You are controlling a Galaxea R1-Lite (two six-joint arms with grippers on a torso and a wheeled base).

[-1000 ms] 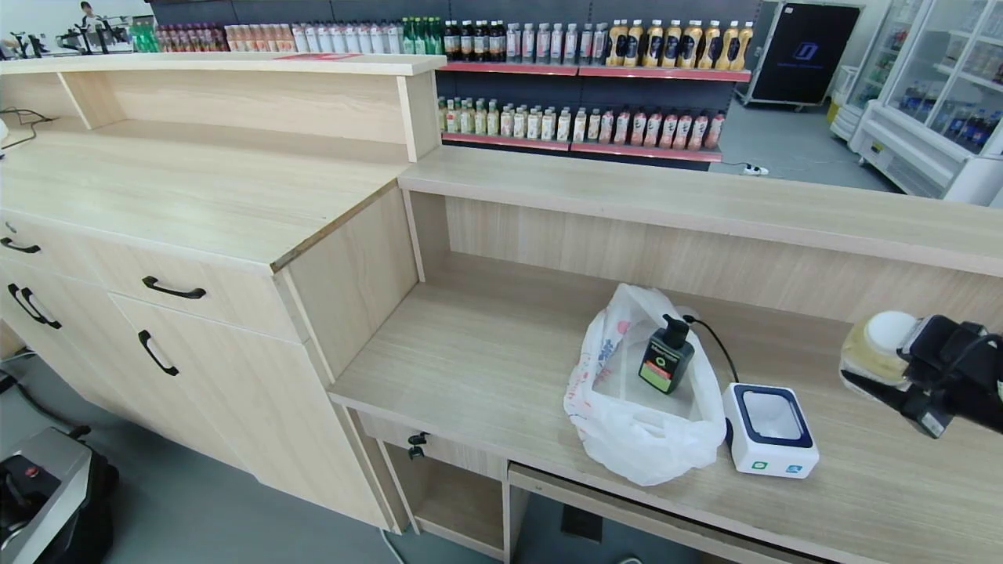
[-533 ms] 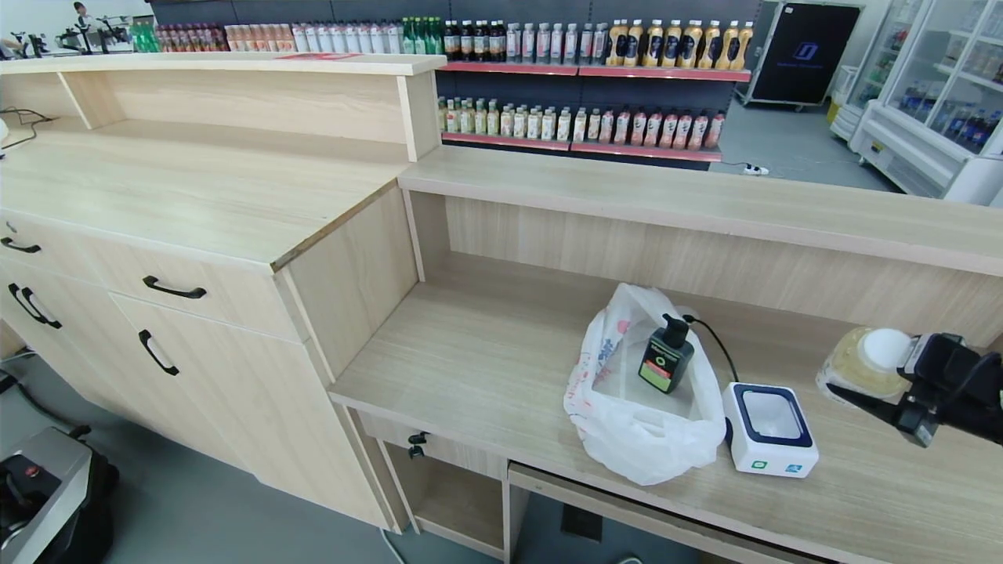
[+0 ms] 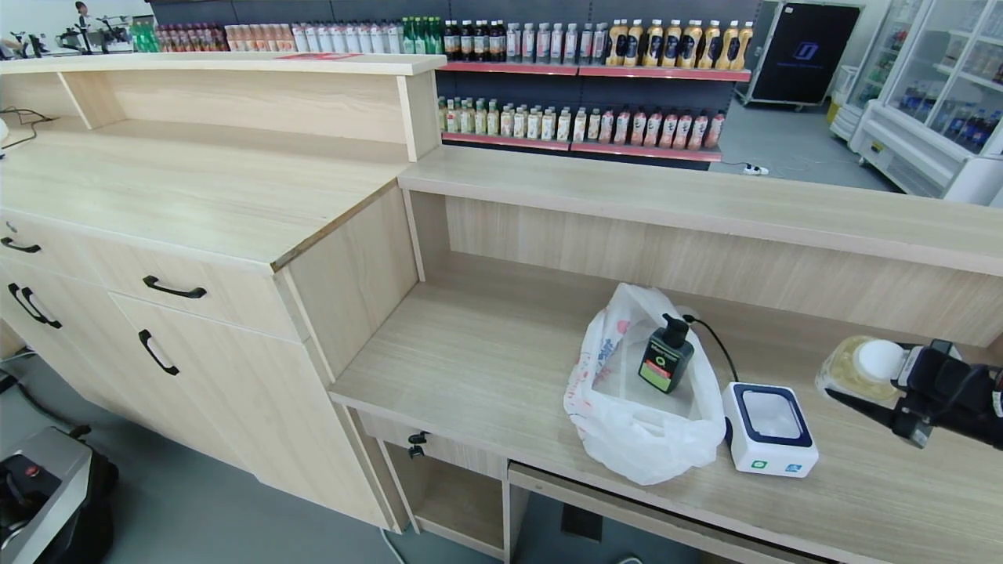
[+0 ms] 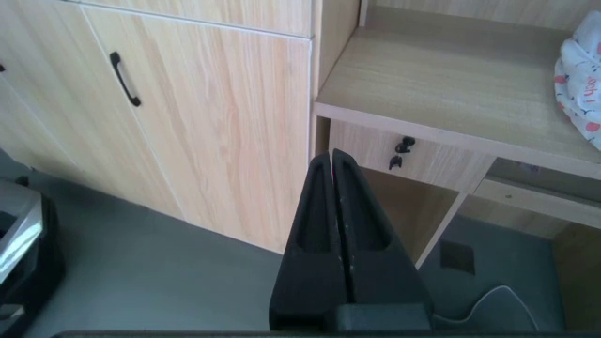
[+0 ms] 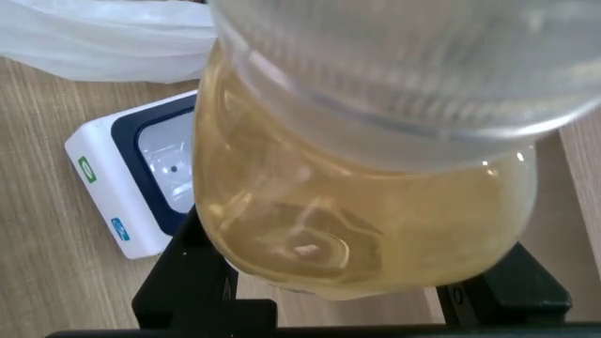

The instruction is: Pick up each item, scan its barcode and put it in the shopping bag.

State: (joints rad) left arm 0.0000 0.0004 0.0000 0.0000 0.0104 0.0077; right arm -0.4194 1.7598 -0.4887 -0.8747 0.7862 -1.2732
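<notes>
Your right end effector (image 3: pixel 878 388) is clamped on a clear jar (image 3: pixel 850 372) of pale yellow contents with a white lid, holding it in the air at the right end of the table (image 3: pixel 486 376). Over the last second the jar has come down and drifted left toward the scanner (image 3: pixel 769 429). That travel has been fairly steady, and it is still moving slowly. The jar is near the scanner but not yet above its glass window. In the right wrist view the scanner sits off to one side of the jar's body rather than under it.

This looks like the approach to scanning, so the barcode has probably not been read yet. I cannot see where the barcode is on the jar.

The white shopping bag (image 3: pixel 627 431) stands open just beside the scanner, with a dark pump bottle (image 3: pixel 666 362) upright inside it.

Your left end effector (image 4: pixel 332 164) has its fingers pressed together with nothing between them, hanging low over the floor in front of the cabinet doors.
</notes>
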